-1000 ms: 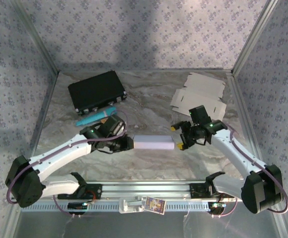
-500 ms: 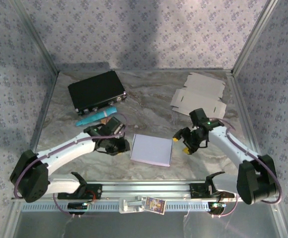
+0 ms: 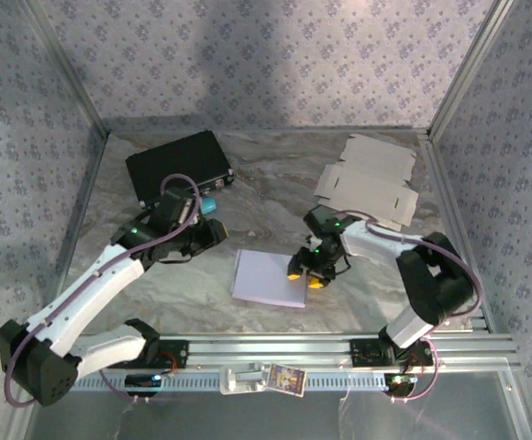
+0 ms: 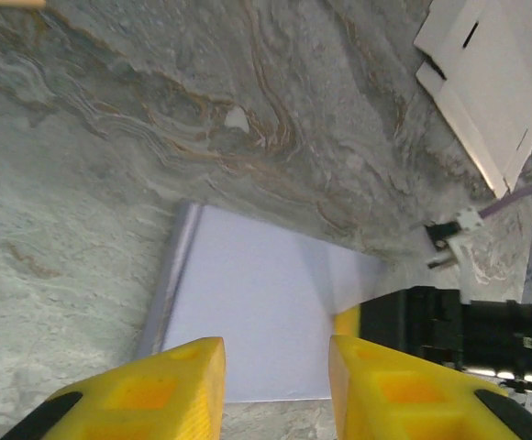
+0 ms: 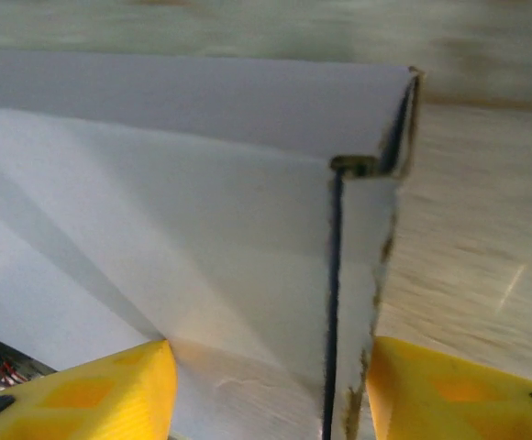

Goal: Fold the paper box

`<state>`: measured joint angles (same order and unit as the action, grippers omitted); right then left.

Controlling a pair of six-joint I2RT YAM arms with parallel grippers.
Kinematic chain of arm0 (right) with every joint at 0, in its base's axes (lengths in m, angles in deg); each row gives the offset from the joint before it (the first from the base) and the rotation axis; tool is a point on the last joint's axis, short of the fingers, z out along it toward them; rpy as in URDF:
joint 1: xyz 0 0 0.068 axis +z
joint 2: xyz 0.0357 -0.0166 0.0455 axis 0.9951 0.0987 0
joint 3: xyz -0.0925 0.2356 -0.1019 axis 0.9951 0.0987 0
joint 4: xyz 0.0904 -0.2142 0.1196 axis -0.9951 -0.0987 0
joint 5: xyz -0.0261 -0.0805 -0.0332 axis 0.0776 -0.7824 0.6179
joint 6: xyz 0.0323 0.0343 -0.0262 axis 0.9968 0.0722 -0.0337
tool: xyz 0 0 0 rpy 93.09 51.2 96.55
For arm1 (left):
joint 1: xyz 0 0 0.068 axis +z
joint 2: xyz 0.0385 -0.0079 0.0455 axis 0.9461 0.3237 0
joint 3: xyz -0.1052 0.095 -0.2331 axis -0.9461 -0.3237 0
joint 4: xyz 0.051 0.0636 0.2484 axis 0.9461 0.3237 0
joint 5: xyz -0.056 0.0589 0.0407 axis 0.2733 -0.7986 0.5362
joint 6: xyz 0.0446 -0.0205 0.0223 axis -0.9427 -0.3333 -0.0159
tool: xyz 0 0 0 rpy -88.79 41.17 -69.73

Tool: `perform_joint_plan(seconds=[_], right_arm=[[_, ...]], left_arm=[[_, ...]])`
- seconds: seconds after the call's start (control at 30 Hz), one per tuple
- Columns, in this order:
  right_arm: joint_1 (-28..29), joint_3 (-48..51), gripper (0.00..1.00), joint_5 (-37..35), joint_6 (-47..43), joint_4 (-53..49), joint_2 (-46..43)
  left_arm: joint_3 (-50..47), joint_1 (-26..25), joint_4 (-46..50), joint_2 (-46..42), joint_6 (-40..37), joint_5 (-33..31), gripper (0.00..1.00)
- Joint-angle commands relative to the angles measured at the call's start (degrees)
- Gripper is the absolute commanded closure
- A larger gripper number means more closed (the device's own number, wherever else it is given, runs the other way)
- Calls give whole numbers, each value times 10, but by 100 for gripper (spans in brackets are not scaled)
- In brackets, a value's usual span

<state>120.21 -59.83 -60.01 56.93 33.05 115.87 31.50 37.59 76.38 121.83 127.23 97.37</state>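
The paper box lies flat on the marble table, a pale lavender-white square, folded shut. My right gripper is at the box's right edge. In the right wrist view its yellow fingers stand apart with a corner of the box between them, and a dark slit runs down that corner. My left gripper hangs to the left of the box, clear of it. In the left wrist view the left gripper is open over the near edge of the box, with nothing between its fingers.
A black case lies at the back left with a teal object beside it, close to my left wrist. Flat unfolded box blanks are stacked at the back right. Patterned walls enclose the table.
The box, held on edge between both grippers a second ago, now lies flat. My left gripper let go and drew back to the left. My right gripper moved left to the box's right edge, jaws narrowing.
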Motion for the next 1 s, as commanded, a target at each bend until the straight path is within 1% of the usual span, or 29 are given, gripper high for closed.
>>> perform_joint_plan(seconds=[0.0, 0.07, 0.17, 0.27, 0.33, 0.43, 0.5, 0.57, 0.63, 0.7, 0.8, 0.9, 0.97], right_arm=[[48, -61, 48, -7, 14, 42, 67], [74, -120, 50, -12, 34, 49, 115], [114, -238, 53, -18, 77, 49, 197], [150, -350, 54, -23, 134, 63, 281], [170, -441, 54, -18, 155, 63, 346], [193, -580, 54, -15, 157, 28, 432], [205, -656, 53, -14, 148, 0, 476], [212, -700, 51, -16, 138, -20, 501], [214, -701, 48, -35, 123, -23, 485], [210, -678, 43, -72, 95, -26, 438], [191, -584, 39, -136, 64, -14, 321], [143, -459, 38, -183, 54, 12, 188], [83, -383, 38, -205, 51, 8, 105]], left_arm=[[22, 10, 45, -40, -12, -24, 66], [30, 11, 62, -59, -12, -32, 66], [40, 12, 88, -91, -12, -38, 66], [51, 14, 119, -120, -13, -41, 66], [54, 15, 141, -141, -14, -42, 67], [56, 17, 175, -172, -21, -44, 67], [60, 18, 193, -187, -30, -45, 67], [61, 20, 204, -195, -39, -43, 67], [63, 21, 206, -195, -48, -39, 67], [66, 23, 196, -186, -56, -31, 67], [65, 25, 165, -161, -61, -14, 66], [48, 26, 94, -125, -54, 19, 66], [33, 26, 40, -93, -42, 43, 66]])
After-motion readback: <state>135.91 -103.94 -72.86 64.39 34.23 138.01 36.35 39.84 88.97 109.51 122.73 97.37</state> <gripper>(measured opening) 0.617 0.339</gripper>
